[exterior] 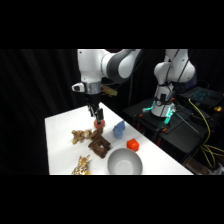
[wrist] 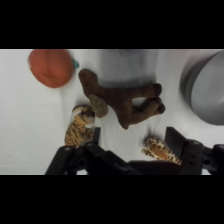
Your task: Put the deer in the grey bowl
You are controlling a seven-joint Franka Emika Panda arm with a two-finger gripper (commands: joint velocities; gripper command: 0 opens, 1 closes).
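Wrist view, near to far: gripper (wrist: 132,145) fingers spread, nothing pinched. Deer (wrist: 125,102) lies on its side just beyond fingertips, roughly centred between them, not touching. Striped tiger toy (wrist: 80,127) by 1 finger, spotted toy (wrist: 160,148) by other. Orange thing (wrist: 51,67) farther off. 1 grey bowl (wrist: 205,92) beside deer, apart. Side view: 1 deer, 1 bowl, blue toy (exterior: 119,129).

1. You see the grey bowl (wrist: 207,92) cut by the wrist view's right edge;
2. Your spotted toy (exterior: 82,166) meets the side view's bottom edge;
3. The arm's middle leaves the side view's top
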